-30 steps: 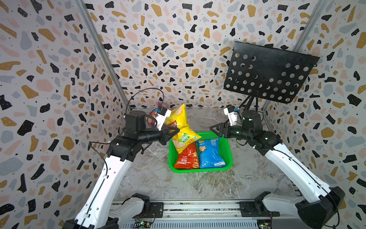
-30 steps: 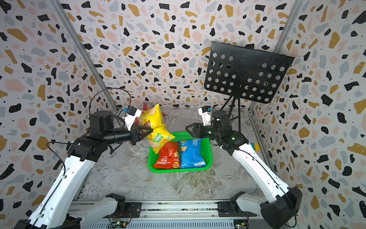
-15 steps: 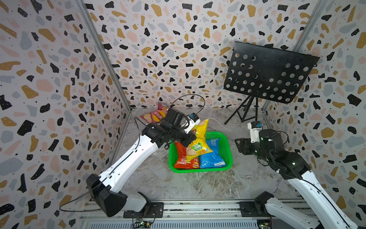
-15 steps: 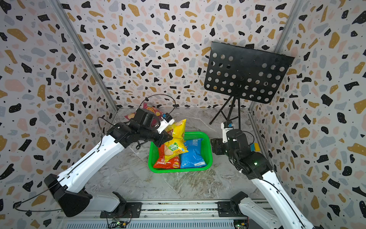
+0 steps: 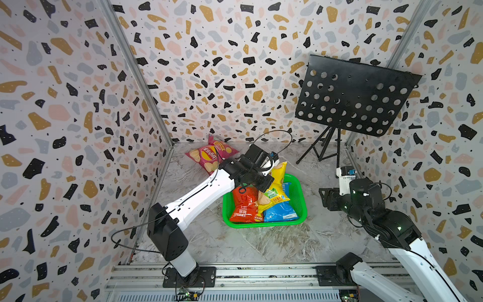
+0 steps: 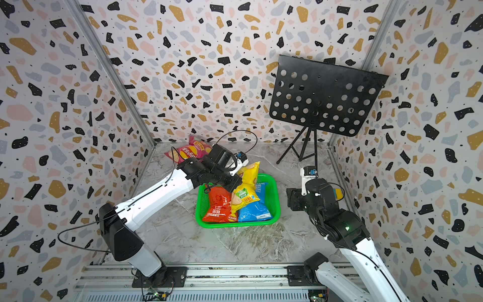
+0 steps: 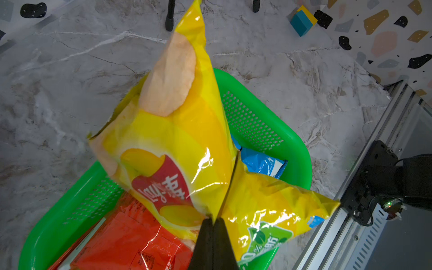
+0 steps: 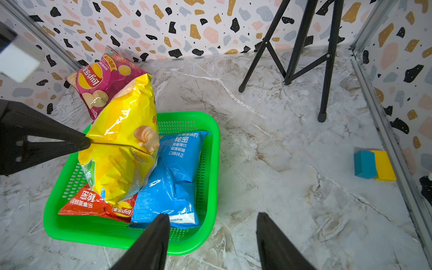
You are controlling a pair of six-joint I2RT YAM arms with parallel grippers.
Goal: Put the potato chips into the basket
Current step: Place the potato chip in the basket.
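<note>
Left pincer [image 7: 212, 222] is pinched tight on the yellow Lay's bag [image 7: 177, 140] (乐事 logo, green 50% badge), holding it over the green basket [image 7: 301, 149] right below, where the red bag [image 7: 131, 238] and blue bag [image 7: 264, 163] already lie, so just the magenta Lay's bag [image 8: 100, 77] behind it is left to go; right pincer [image 8: 212, 215] is spread, empty.

Terrazzo walls [image 5: 214, 52], marble floor [image 5: 235, 245], black music stand [image 5: 352, 96]

- Bright, even light fills every view; shadows on the counter [image 5: 235, 243] are soft.
- White glare streaks the glossy yellow bag [image 7: 203, 163] [image 8: 121, 121] in both wrist views.
- Wall posts [image 5: 141, 78] [image 6: 115, 78] splay outward in both top views.
- A close white-and-black object [image 8: 16, 60] blurs in the right wrist view.
</note>
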